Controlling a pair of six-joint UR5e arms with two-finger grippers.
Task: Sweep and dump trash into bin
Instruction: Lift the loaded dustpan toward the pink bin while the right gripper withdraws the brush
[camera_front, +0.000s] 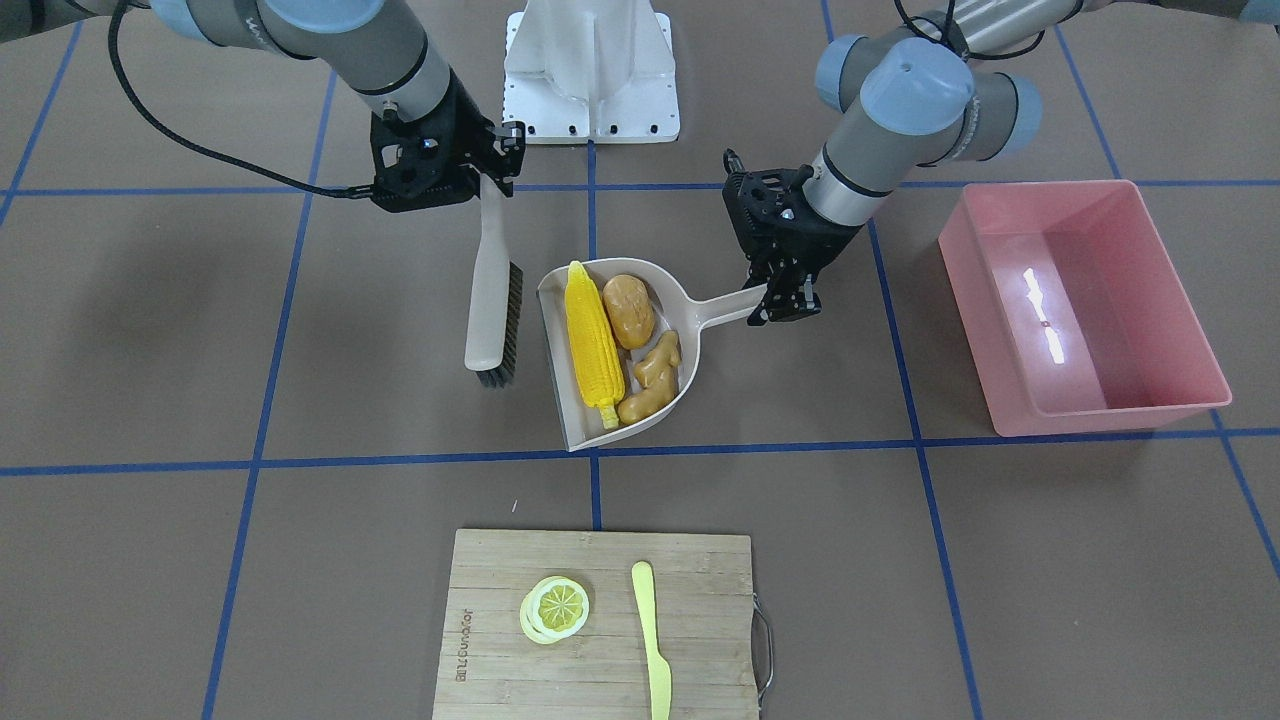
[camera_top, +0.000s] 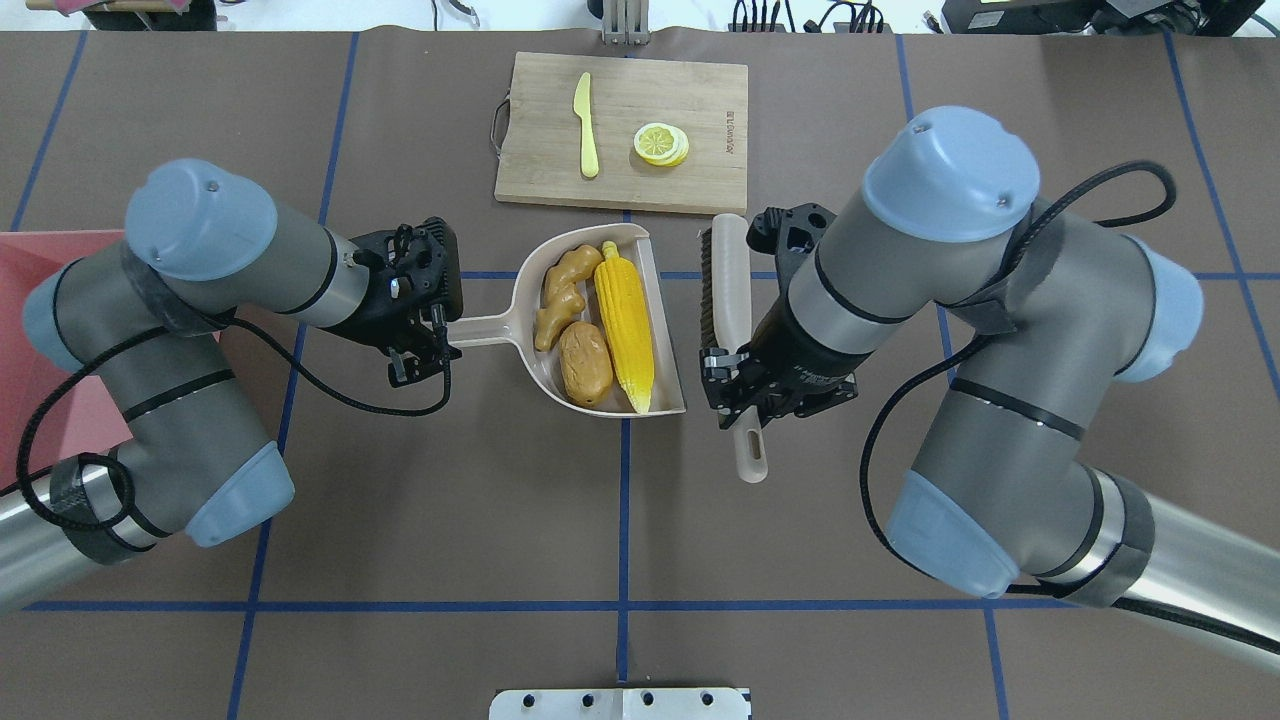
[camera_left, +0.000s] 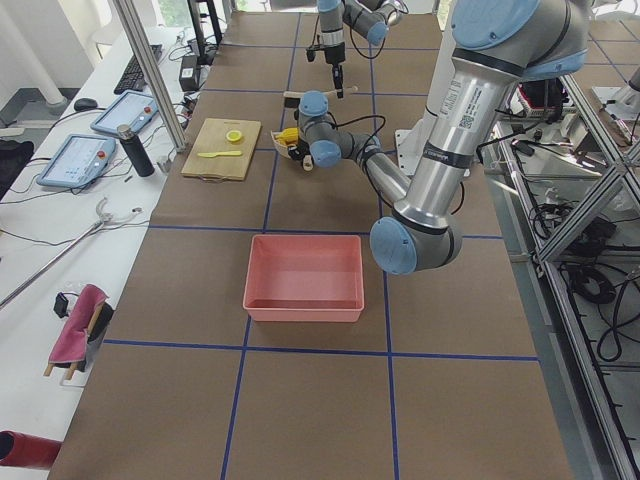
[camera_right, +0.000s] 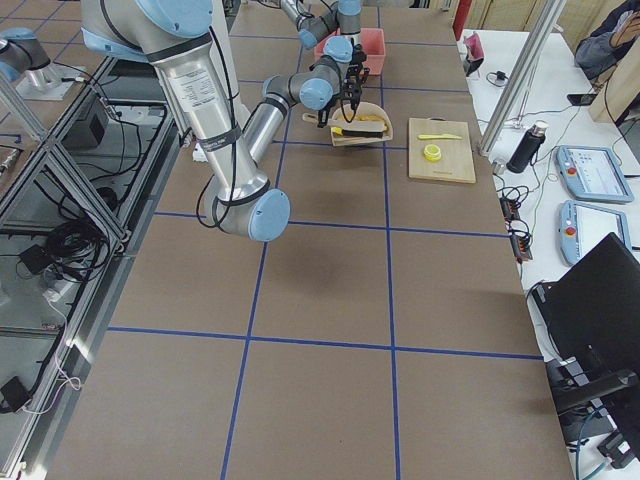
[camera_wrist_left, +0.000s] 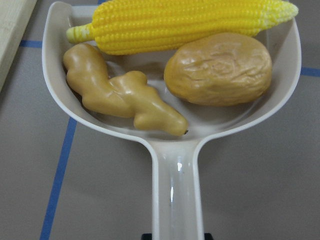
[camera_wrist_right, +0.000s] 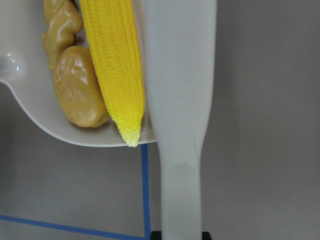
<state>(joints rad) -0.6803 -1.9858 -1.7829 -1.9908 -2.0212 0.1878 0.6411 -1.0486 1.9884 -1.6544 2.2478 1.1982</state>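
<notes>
Left gripper (camera_front: 783, 300), centre-right in the front view, pinches the dustpan (camera_front: 718, 306) handle. In the pan lie the corn (camera_front: 593, 345), potato (camera_front: 629, 310) and ginger (camera_front: 655, 378). Right gripper (camera_front: 495, 175), upper left, clamps the brush (camera_front: 490, 290) handle, just beside the pan. The bin (camera_front: 1110, 418) sits far right, well apart. The stamp on the board (camera_front: 600, 640), bottom centre, is too small to read.

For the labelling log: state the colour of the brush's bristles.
Black, on a beige brush; the front-facing view shows the bristles best.

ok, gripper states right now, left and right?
Left gripper: closed on the dustpan handle.
Right gripper: closed on the brush handle.
</notes>
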